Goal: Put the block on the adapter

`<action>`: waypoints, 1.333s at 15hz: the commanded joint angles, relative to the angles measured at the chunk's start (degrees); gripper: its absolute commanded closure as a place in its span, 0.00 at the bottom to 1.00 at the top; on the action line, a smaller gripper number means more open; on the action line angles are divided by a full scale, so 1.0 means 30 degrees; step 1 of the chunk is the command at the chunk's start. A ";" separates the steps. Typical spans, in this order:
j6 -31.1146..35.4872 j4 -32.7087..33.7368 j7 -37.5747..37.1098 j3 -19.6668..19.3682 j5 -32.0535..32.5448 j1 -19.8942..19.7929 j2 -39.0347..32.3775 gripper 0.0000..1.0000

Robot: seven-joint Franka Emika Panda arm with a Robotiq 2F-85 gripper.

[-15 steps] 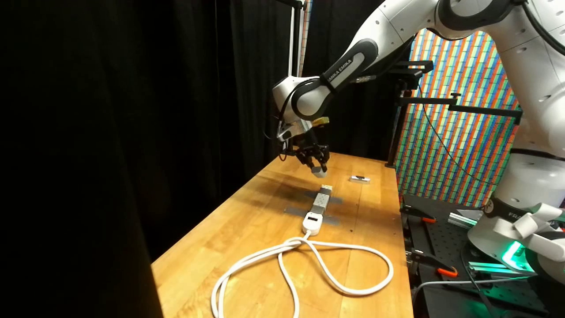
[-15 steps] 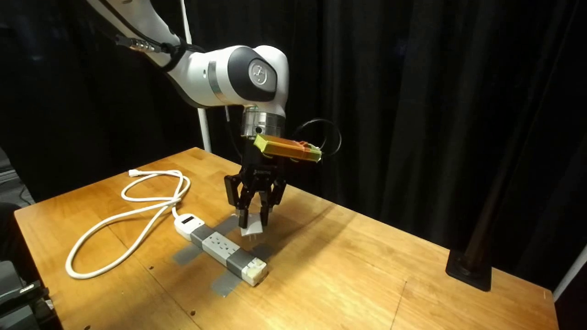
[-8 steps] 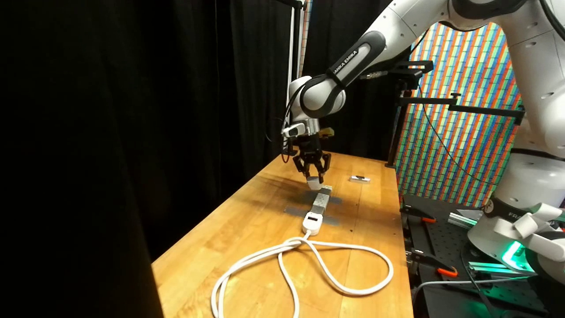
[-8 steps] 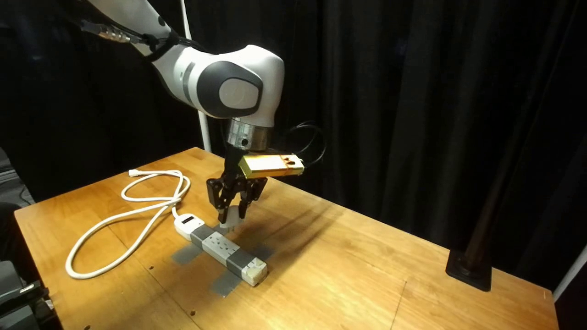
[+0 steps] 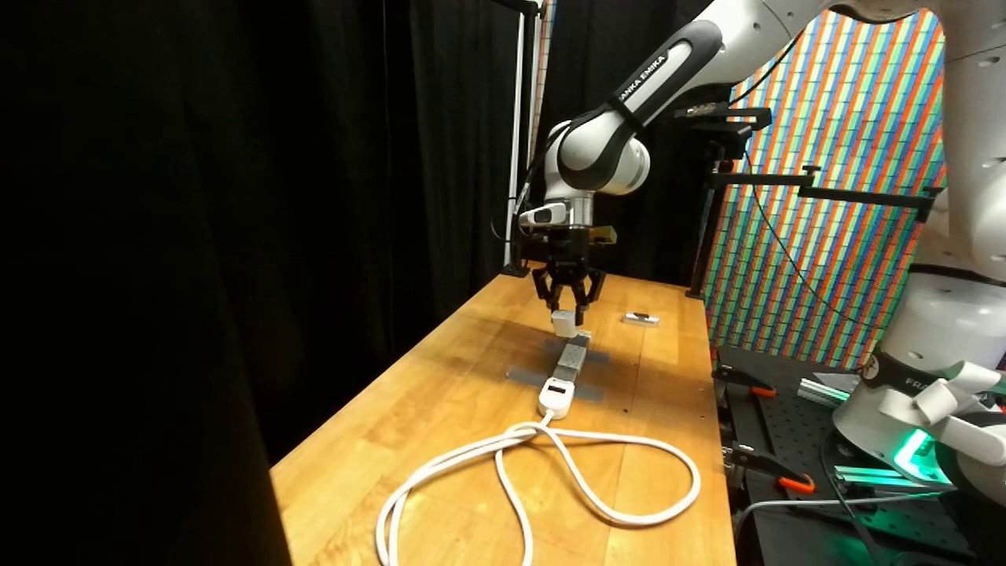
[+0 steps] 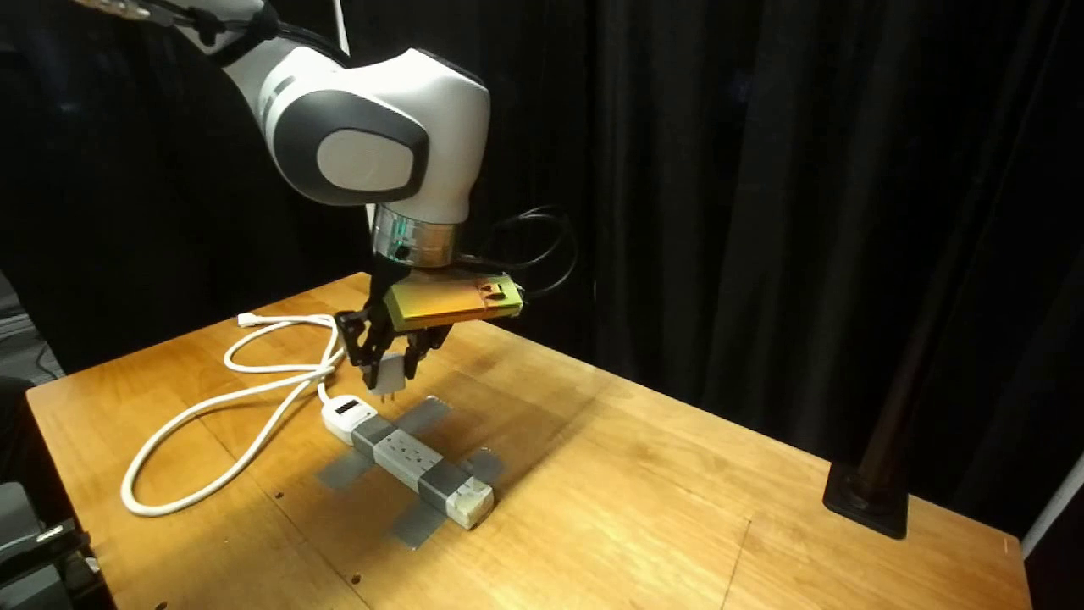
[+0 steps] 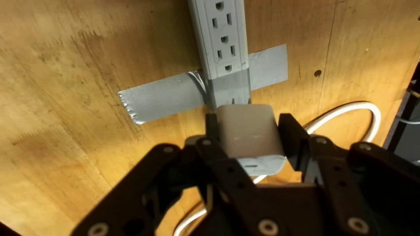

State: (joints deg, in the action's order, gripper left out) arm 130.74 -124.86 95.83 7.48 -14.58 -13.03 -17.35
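The little white block (image 6: 389, 374) hangs roughly upright in the air, prongs (image 7: 233, 101) pointing down, clear of the adapter (image 6: 408, 453) below; its own long axis I can't make out from here. The gripper (image 7: 249, 127) has its jaws only partly closed, one black finger (image 7: 291, 137) on either side, pinching the block. The adapter lies taped flat to the table (image 6: 644, 474), its length running straight on from the cable (image 5: 696, 479).
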 commanded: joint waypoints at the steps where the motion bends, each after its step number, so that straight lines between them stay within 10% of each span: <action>1: 0.0405 -0.0462 -0.0237 -0.0699 -0.0175 0.0692 0.0351 0.52; 6: 0.1092 -0.1441 -0.0781 -0.0962 -0.0136 0.0952 0.0985 0.52; 7: 0.0130 -0.0885 0.0026 -0.0800 -0.0555 0.0711 0.0853 0.77; 13: -0.2914 0.1623 0.4685 -0.1110 -0.3327 -0.0236 -0.0731 0.77; 20: -0.1050 0.2517 0.4911 -0.1490 -0.4190 -0.0454 -0.2754 0.77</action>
State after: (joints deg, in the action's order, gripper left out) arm 125.22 -118.77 109.93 3.12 -25.18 -14.40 -23.28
